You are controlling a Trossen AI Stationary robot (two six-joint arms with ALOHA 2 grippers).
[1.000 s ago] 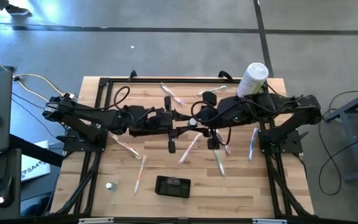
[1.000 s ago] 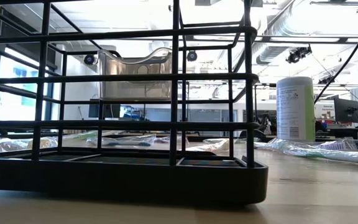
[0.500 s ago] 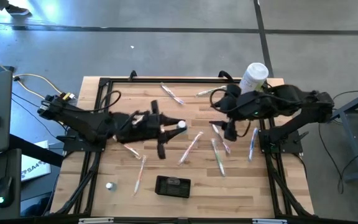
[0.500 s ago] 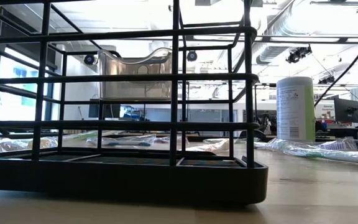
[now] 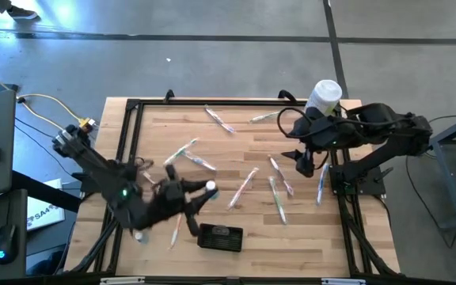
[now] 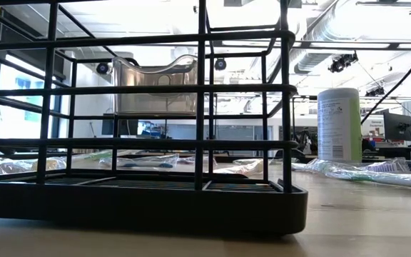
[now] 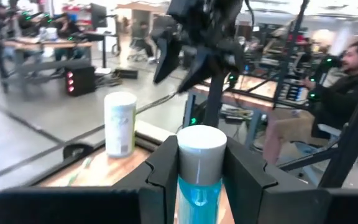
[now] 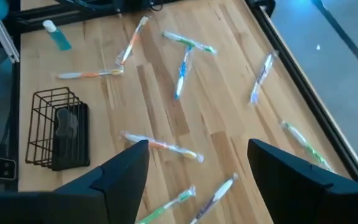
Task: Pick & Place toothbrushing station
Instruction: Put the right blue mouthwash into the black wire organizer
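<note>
Progress looks early: the toothbrushing station [image 5: 220, 236] sits at the near edge of the table [image 5: 315, 241], about the middle. As far as the high and right wrist views show, no brush or bottle is in its wire basket yet. The left gripper [image 7: 201, 186] is clamped on a small bottle [image 7: 201, 149] of blue liquid with a white cap. It carries this high over the near left of the table, just left of the station and not yet above it. My judgement is that one item is picked and on its way, with placing it and gathering everything else left to do. The right gripper [image 5: 305, 164] hangs over the far right of the table beside the tall white container [image 5: 323, 99], its fingers spread and holding nothing. Counted: one station and one white container. There are two small bottles, one held and one standing on the wood [image 8: 56, 36] at the near left. Nine wrapped toothbrushes [image 5: 244, 187] lie scattered across the board in the high view, and the left arm may hide another. A seated person shows in the room beyond.
</note>
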